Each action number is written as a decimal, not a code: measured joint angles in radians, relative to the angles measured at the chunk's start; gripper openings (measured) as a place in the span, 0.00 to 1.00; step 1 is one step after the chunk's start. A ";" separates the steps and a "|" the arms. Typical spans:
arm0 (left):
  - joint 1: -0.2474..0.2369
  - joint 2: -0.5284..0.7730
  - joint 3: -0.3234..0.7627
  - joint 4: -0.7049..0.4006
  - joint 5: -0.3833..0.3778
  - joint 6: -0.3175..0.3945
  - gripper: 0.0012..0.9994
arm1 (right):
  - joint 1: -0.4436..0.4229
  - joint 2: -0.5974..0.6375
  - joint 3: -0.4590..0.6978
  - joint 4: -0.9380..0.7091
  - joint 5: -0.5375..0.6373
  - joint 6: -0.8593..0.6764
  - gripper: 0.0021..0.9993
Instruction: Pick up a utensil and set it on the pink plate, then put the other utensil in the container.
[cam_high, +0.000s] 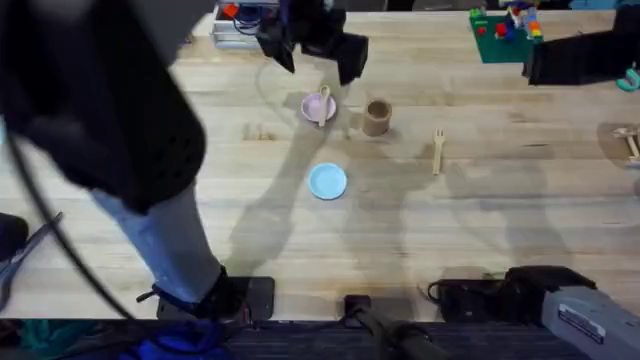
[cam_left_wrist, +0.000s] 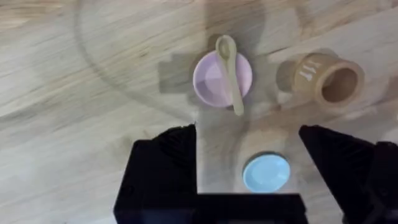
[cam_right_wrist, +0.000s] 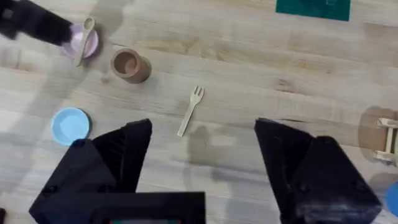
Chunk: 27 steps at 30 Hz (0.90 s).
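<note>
A pale wooden utensil (cam_high: 322, 103) with a rounded head lies across the pink plate (cam_high: 312, 108), its handle past the rim; it also shows in the left wrist view as the utensil (cam_left_wrist: 230, 73) on the pink plate (cam_left_wrist: 211, 81). My left gripper (cam_left_wrist: 249, 165) hovers open and empty above them, also seen as the left gripper (cam_high: 315, 52). The wooden fork (cam_high: 437, 150) lies flat on the table right of the tan container (cam_high: 376, 117), which stands upright and looks empty. My right gripper (cam_right_wrist: 205, 152) is open, high above the table, well to the right of the fork (cam_right_wrist: 190, 111).
A light-blue plate (cam_high: 327, 181) sits nearer the arm bases than the pink plate. A green brick baseplate (cam_high: 503, 35) with toy bricks stands at the far right, near the right arm (cam_high: 580, 58). Wooden pieces (cam_high: 630, 140) lie at the right edge.
</note>
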 joint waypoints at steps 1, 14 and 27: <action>0.000 -0.026 0.000 -0.013 -0.005 0.000 0.99 | 0.000 0.000 0.000 0.000 0.000 0.000 1.00; 0.000 -0.239 -0.018 -0.135 -0.016 0.008 1.00 | 0.000 0.000 0.000 0.000 0.000 0.000 1.00; 0.000 -0.684 -0.419 -0.029 -0.016 0.026 1.00 | 0.000 0.000 0.000 0.000 0.000 0.000 1.00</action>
